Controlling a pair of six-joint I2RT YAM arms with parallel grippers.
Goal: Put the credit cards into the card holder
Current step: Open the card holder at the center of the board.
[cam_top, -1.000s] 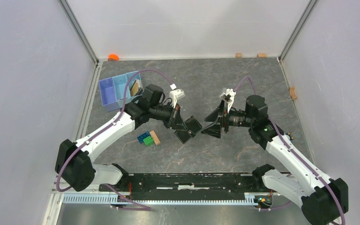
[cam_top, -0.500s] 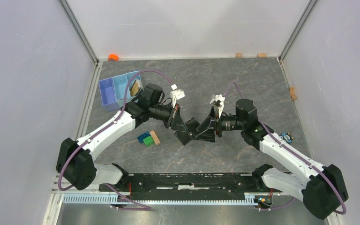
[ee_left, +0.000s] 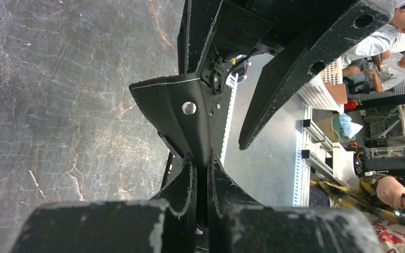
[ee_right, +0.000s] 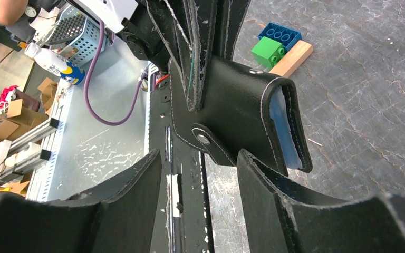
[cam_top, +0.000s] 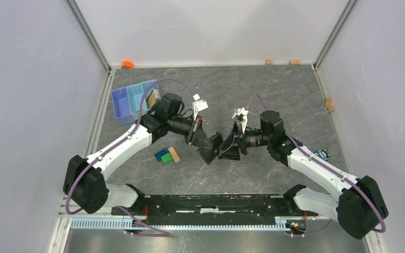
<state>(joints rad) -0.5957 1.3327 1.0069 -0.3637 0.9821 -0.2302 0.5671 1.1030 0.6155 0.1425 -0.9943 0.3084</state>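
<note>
A dark grey veined table (cam_top: 274, 95) was seen. A blue brick (cam_top: 161, 154), a green brick (cam_top: 166, 159) and a tan wooden block (cam_top: 175, 154) were laid together just left of the left gripper (cam_top: 206, 148) fingers. A light blue tray (cam_top: 120, 108) was set farther left and beyond them. A small blue object (cam_top: 321, 154) was placed well right of the right gripper (cam_top: 225, 148) fingers.

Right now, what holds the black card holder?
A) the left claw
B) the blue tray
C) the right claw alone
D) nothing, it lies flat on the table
A: in the left wrist view the left claw is shut on the edge of the card holder, while the right claw stands open before it.
</note>
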